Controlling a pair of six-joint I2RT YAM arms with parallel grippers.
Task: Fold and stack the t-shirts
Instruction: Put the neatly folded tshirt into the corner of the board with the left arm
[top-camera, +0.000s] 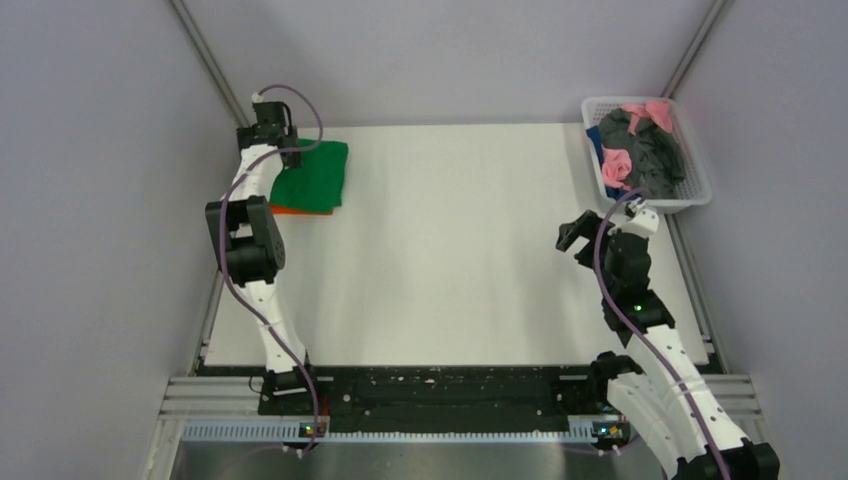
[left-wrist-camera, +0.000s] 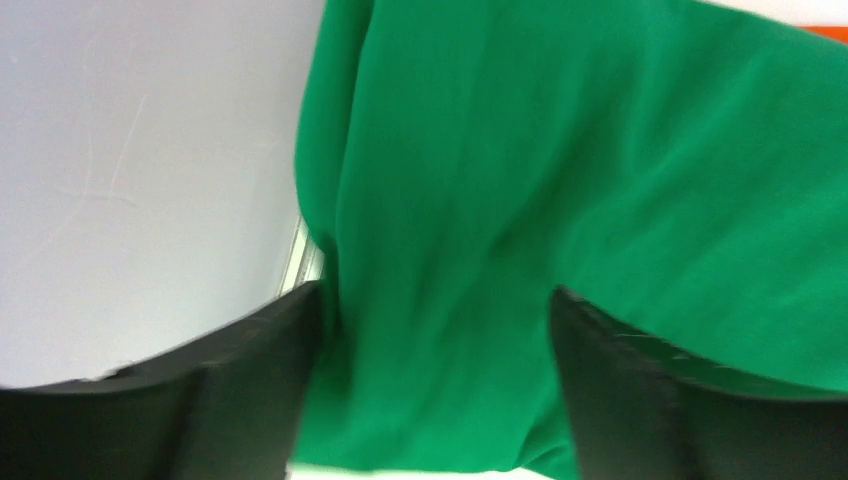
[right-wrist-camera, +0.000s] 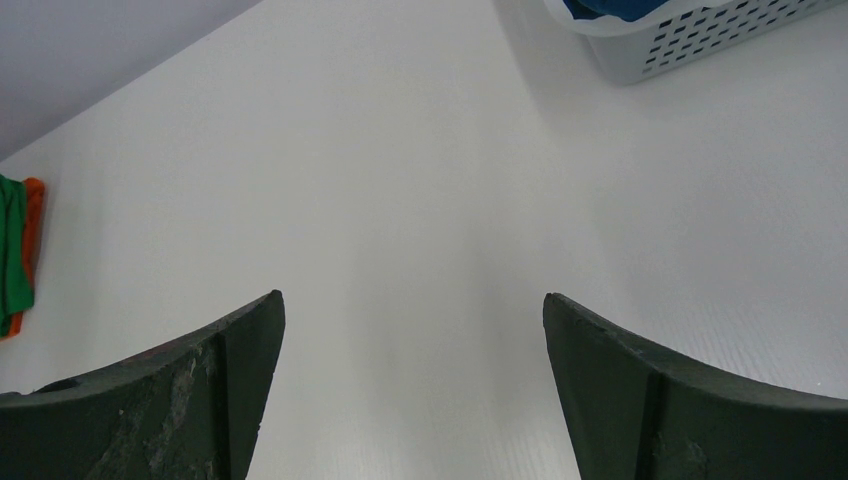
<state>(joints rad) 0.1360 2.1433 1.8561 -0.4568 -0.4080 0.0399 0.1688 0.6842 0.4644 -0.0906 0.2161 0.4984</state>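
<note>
The green t-shirt (top-camera: 318, 176) lies folded at the table's far left, on top of the orange t-shirt (top-camera: 292, 210), of which only a thin edge shows. My left gripper (top-camera: 290, 153) is at the green shirt's far left corner. In the left wrist view its fingers stand wide apart (left-wrist-camera: 435, 295) with green cloth (left-wrist-camera: 560, 180) filling the space between them, and a sliver of orange (left-wrist-camera: 825, 31) shows at the top right. My right gripper (top-camera: 575, 232) is open and empty above bare table (right-wrist-camera: 413, 297). Its view shows both shirts far left, green (right-wrist-camera: 12, 250) and orange (right-wrist-camera: 34, 225).
A white slotted basket (top-camera: 692, 203) stands at the far right corner and holds pink, dark grey and blue garments; its wall shows in the right wrist view (right-wrist-camera: 700, 35). Grey walls enclose the table on the left, back and right.
</note>
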